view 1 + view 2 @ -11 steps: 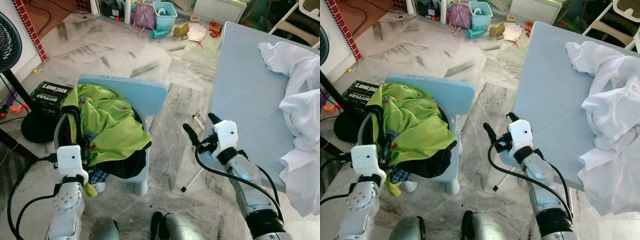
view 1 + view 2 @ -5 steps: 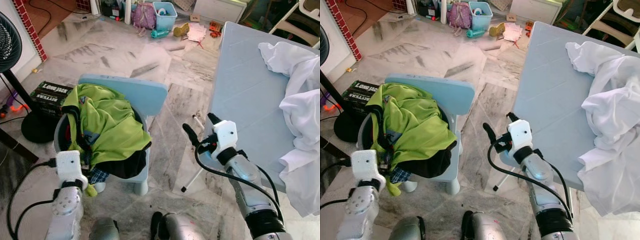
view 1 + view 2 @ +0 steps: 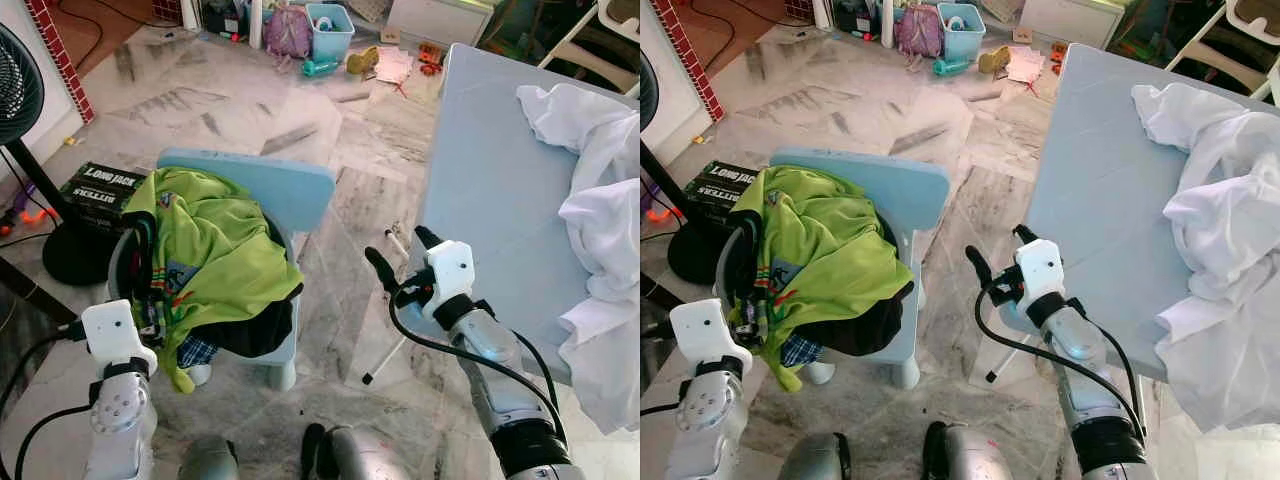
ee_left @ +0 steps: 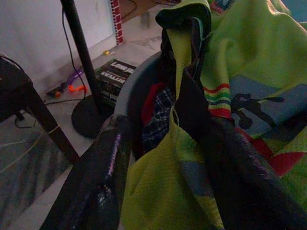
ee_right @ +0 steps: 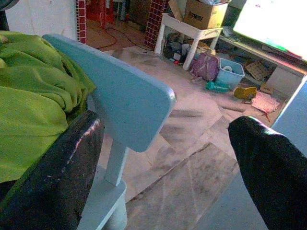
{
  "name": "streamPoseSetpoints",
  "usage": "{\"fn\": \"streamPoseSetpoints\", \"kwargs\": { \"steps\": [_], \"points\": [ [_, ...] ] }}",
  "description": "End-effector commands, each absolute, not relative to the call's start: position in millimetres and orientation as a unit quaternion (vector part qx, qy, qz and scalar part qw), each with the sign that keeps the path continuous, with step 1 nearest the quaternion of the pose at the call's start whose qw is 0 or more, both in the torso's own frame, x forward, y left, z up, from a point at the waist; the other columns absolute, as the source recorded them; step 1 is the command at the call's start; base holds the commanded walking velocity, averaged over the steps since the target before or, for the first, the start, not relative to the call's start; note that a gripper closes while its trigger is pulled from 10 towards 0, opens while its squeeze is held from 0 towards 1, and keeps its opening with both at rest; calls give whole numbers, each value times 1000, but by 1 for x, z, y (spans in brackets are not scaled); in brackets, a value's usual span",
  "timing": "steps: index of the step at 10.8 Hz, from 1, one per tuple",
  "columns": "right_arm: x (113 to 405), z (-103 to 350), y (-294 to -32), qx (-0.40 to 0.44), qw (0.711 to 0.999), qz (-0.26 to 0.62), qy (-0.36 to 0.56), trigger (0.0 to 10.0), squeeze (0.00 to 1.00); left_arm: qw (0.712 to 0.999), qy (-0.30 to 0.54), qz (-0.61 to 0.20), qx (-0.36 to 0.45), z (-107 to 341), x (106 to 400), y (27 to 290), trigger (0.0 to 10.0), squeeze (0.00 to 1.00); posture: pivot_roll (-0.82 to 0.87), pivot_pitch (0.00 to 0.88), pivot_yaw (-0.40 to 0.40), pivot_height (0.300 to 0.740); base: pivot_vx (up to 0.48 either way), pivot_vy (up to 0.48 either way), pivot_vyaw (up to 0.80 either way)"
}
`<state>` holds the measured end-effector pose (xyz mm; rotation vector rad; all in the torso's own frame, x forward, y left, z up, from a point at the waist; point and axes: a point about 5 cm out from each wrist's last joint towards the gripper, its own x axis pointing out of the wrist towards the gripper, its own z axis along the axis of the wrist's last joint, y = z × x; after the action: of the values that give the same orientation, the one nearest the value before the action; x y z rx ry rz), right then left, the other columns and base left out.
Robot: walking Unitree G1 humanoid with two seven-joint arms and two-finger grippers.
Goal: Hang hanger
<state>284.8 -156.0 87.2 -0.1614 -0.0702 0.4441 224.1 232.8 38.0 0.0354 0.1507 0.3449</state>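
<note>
Drawing back and outward from the heap with the left gripper point(image 4: 163, 129), lower and further to the left than a second ago; a fold of the green garment point(image 3: 220, 250) tugged out with it, striped print now on show. Pressed in against that cloth in the left wrist view, but whether clenched on it or merely nosed in, cannot tell. Looks like rummaging, then, rather than hanging: no hanger to be picked out yet (buried in the pile, possibly), so the task judged barely begun.

Nothing new on the other side: right gripper point(image 3: 397, 247) hovering as before in the gap between chair and desk, jaws spread wide and empty.

Round the room now. Clothes mounded in a grey basket point(image 3: 120, 262) on the pale blue chair point(image 3: 280, 190). Just to the right, a light blue desk point(image 3: 480, 170) with a crumpled white sheet point(image 3: 600, 200) spilling over its far edge. Grey-veined marble floor point(image 3: 230, 100). Off to the left a standing fan point(image 3: 15, 90) and a dark printed box point(image 3: 100, 188) by its base; toys and a blue bin point(image 3: 330, 30) scattered at the back
</note>
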Motion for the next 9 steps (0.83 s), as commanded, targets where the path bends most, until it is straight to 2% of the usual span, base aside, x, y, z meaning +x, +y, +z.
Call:
{"fn": "streamPoseSetpoints", "kwargs": {
  "steps": [1, 9],
  "points": [
    [277, 68, -158, -84, 970, 228, 14, 10000, 0, 981, 88, 173, 11, 33, 221, 230, 10000, 0, 107, 174, -138, 740, 0, 0, 0],
    [276, 68, -157, -85, 970, 229, 14, 10000, 0, 986, 134, 94, -11, 19, 235, 208, 10000, 0, 98, 173, -135, 740, 0, 0, 0]
  ]
}}
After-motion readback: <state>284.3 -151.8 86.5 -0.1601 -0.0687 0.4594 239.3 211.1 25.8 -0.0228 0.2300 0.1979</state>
